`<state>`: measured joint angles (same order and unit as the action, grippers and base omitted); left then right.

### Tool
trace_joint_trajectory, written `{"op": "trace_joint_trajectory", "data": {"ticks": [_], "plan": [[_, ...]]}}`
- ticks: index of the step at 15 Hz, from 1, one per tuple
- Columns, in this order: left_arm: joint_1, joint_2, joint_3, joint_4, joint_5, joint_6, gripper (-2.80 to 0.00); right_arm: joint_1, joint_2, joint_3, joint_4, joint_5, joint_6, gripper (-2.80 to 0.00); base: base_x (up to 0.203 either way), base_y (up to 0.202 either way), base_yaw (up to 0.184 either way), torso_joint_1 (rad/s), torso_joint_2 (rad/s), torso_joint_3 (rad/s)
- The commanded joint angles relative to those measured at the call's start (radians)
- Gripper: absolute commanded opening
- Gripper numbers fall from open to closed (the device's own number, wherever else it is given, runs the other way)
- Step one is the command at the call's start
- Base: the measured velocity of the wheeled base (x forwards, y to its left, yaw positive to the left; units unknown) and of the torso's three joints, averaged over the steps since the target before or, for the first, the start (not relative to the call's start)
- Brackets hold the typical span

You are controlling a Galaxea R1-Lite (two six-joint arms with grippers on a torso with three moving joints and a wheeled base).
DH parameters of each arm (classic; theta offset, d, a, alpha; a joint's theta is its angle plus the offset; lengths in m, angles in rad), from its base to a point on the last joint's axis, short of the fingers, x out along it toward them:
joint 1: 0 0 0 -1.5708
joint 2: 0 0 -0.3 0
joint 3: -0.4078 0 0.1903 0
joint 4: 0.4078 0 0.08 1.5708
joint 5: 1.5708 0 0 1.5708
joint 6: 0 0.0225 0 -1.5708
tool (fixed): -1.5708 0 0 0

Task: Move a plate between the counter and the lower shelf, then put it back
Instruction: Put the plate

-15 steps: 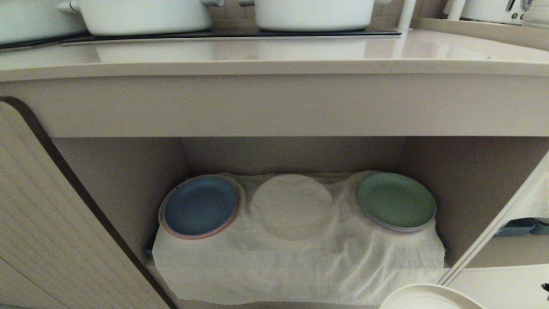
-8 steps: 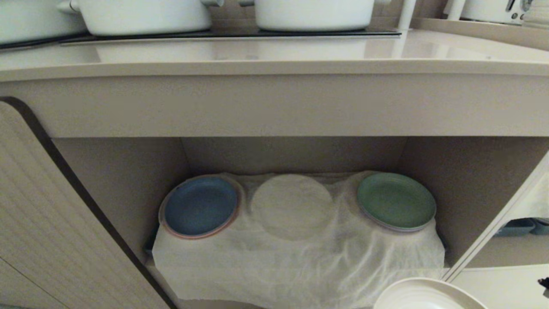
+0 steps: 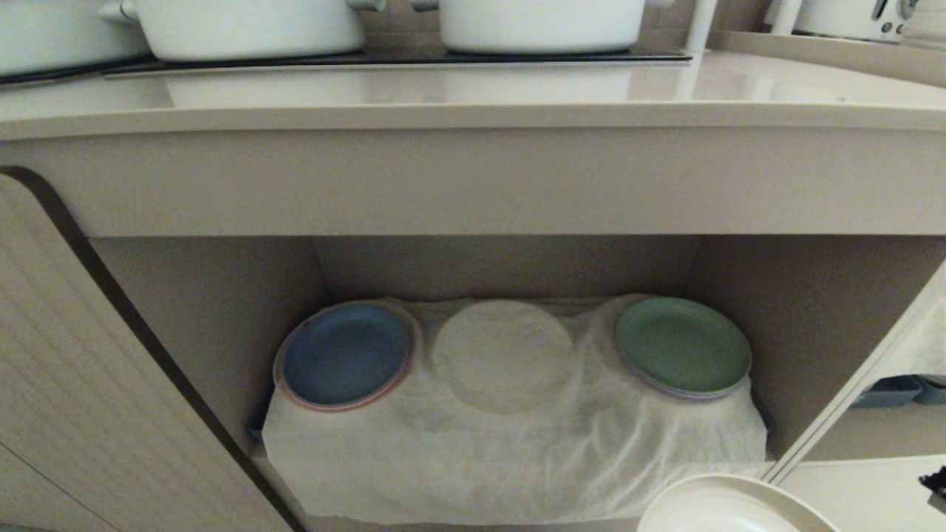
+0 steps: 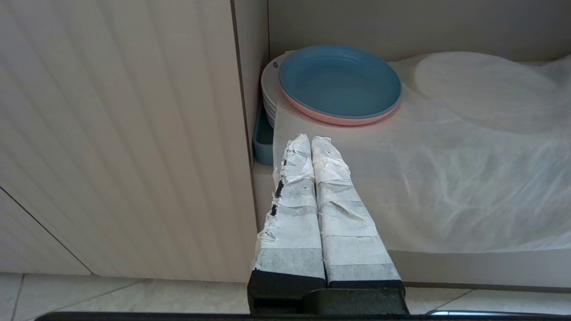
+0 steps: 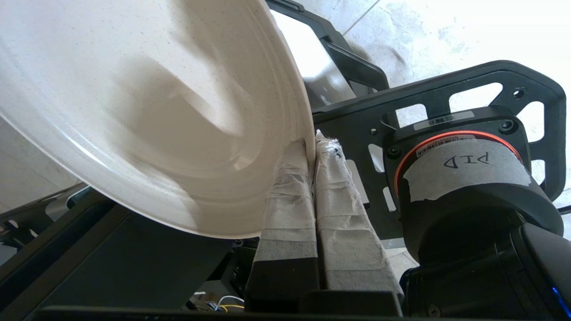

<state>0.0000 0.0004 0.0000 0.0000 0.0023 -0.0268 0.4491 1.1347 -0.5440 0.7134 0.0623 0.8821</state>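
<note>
Both tape-wrapped fingers of the right gripper (image 5: 312,145) pinch the large round glossy cream plate (image 5: 147,111) by its rim; left gripper (image 4: 311,141) closed, empty.

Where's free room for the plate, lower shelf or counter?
Lower shelf: back row crowded, blue plate, cloth-covered round mound, green plate. Free: the white cloth strip in front. Counter: bare front band before the pots.

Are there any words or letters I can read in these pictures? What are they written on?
"PID": handwritten on the white tape label, which sticks to a round black part with an orange ring; seen upside down.
Small sticker on the black bracket: too small to read.
Nothing else is readable.
</note>
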Motion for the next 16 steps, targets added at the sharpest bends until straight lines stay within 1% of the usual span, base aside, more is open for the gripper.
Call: {"op": "trace_joint_trajectory", "data": {"ticks": [1,14,16], "plan": [[0.0,0.0,0.0,0.0,0.001,-0.001,-2.8,0.0,0.005,-0.002,0.004,0.001,0.005,-2.8,0.0,0.0,0.0,0.0,0.0,0.0],[0.0,0.0,0.0,0.0,0.001,-0.001,-2.8,0.0,0.0,-0.002,0.006,0.001,0.004,-2.8,0.0,0.0,0.0,0.0,0.0,0.0],[0.0,0.0,0.0,0.0,0.001,-0.001,-2.8,0.0,0.0,-0.001,0.006,0.001,0.005,-2.8,0.0,0.0,0.0,0.056,-0.22,-0.183]]}}
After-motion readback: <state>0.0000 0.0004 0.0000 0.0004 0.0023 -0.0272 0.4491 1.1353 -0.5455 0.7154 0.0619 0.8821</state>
